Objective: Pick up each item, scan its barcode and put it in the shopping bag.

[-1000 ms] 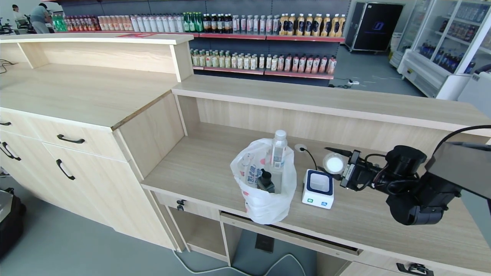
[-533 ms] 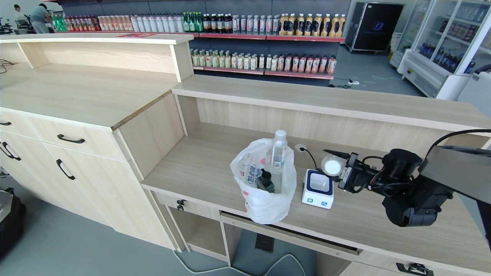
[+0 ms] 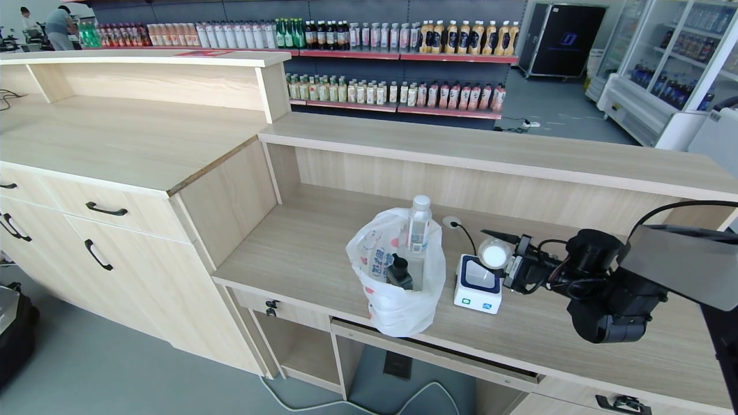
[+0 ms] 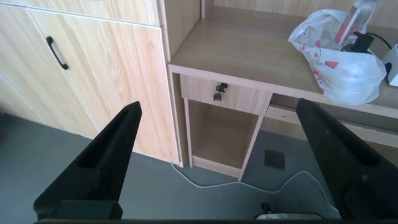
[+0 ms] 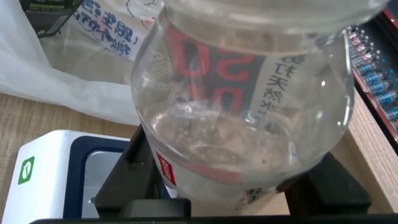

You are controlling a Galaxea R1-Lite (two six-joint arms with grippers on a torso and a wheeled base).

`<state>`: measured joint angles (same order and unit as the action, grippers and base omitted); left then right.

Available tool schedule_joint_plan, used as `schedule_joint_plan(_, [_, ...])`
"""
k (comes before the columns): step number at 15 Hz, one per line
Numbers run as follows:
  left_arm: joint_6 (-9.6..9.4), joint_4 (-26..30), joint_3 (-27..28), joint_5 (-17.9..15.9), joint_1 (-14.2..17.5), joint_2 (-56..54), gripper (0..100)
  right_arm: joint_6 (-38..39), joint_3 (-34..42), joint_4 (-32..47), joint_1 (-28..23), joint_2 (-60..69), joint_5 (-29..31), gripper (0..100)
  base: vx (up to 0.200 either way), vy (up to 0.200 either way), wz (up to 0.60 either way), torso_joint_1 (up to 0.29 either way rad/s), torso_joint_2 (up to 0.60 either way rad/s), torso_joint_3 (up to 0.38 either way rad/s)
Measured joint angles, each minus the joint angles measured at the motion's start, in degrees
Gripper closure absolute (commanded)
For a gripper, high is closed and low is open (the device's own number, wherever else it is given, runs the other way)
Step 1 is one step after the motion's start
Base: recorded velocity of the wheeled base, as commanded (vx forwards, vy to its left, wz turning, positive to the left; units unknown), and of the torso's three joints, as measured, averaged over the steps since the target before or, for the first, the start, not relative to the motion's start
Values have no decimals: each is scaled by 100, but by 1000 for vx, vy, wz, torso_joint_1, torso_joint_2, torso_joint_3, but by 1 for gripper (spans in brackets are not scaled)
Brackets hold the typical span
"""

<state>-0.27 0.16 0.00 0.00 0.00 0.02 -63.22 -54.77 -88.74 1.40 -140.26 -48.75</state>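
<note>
Brings the bottle point(image 5: 249, 143), gripped in the right claw point(image 3: 494, 253), leftward over the scanner's point(image 3: 477, 283) right edge, readying the barcode read before bagging.

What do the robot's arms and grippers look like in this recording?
Right arm: bulky black rounded joints, a flat grey panel, thin black cables looping. Right gripper: black, slim fingers. Left gripper: two broad, black, wedge-shaped fingers.
</note>
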Motion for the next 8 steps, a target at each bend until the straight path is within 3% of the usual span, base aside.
schedule_joint_plan(8, [0,2,0,0,0,0,0,98,-374,-38,138,-257,0,100,0,0,0,0,0,0])
